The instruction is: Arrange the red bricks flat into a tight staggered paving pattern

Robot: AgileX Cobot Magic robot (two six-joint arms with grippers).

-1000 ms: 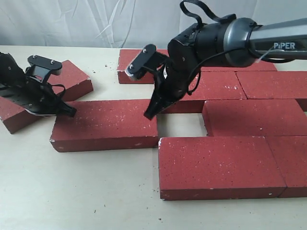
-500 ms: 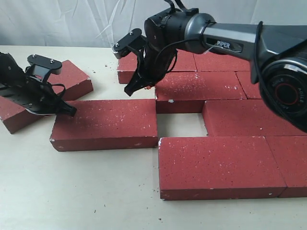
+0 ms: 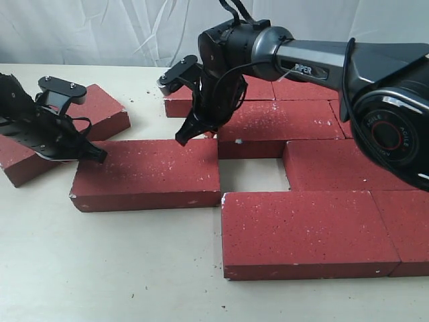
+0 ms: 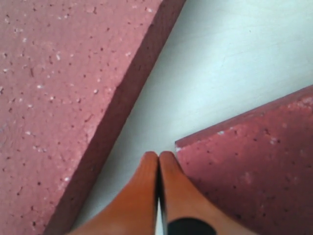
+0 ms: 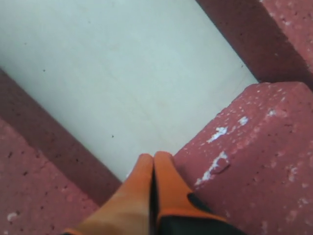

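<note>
broadly, from the exterior: about nine red bricks (image 3: 308, 231) counted, some cut by the frame. seven packed at right around one open gap (image 3: 251, 176), one loose brick (image 3: 144, 174) left of that gap, one angled brick (image 3: 100, 107) far left. two tools, both pinched closed and empty: right tool (image 3: 182, 139) at the loose brick's far edge, left tool (image 3: 99, 156) at its far left corner. could well skew the loose brick if shoved from one end, jamming it short of the gap.

left wrist: left tool (image 4: 158, 157) closed beside a brick corner; two bricks, bare counter (image 4: 220, 63) between. may snag there.

right wrist: right tool (image 5: 153, 157) shut by a chipped corner (image 5: 220, 142); three bricks. might slip off the edge.
</note>
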